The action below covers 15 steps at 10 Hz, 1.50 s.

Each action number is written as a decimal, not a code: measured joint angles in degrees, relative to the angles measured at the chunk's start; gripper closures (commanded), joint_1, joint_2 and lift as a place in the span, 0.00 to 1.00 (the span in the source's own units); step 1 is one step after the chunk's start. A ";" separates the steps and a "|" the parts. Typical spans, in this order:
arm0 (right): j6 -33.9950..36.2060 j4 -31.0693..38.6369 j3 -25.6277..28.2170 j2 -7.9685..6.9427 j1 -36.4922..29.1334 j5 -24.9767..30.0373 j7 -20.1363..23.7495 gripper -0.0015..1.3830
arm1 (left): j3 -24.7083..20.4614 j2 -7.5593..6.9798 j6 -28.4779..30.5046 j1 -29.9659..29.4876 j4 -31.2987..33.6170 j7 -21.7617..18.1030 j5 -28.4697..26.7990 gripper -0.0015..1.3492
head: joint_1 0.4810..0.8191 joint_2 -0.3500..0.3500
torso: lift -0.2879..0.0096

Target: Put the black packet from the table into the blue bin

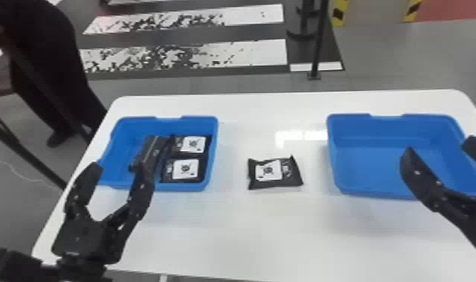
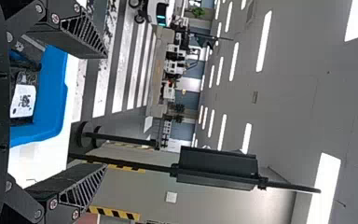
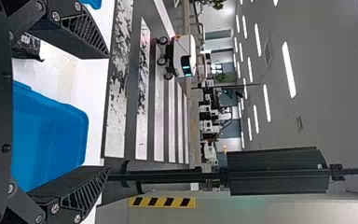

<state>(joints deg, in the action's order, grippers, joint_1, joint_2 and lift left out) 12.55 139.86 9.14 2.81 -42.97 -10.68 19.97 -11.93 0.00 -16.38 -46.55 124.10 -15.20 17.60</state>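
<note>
The left arm (image 1: 79, 240) lies nearest, its jaws spread wide, holding nothing, at the left blue bin (image 1: 135, 185) with packets (image 1: 184, 170) inside; the right arm's (image 1: 469, 219) jaws stand open and unladen by the right blue bin (image 1: 371, 192). Between the bins, the black packet (image 1: 268, 171) rests flat on the bench (image 1: 248, 232), long axis side to side: rightward of the left jaws, leftward of the right, seemingly slightly nearer the left.
</note>
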 measured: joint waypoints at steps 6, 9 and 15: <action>-0.21 -0.29 0.00 0.00 0.09 0.06 0.00 0.13 | 0.35 0.00 0.52 0.01 0.00 0.00 -0.02 0.16 | 0.63 0.67 | 0.60; -0.32 -0.32 0.01 0.05 0.12 -0.15 -0.01 0.13 | 0.82 0.00 1.07 0.73 -0.58 -0.05 -1.16 0.16 | 0.63 0.66 | 0.60; -0.32 -0.32 0.45 0.09 -0.25 -0.39 -0.02 0.13 | 10.27 -1.56 8.74 15.75 -10.75 -6.22 -10.30 0.16 | 0.63 0.43 | 0.60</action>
<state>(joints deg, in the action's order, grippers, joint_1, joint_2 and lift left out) 12.23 139.54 9.59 2.90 -43.22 -11.07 19.95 -1.66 -1.56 -7.64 -30.80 113.35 -21.42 7.30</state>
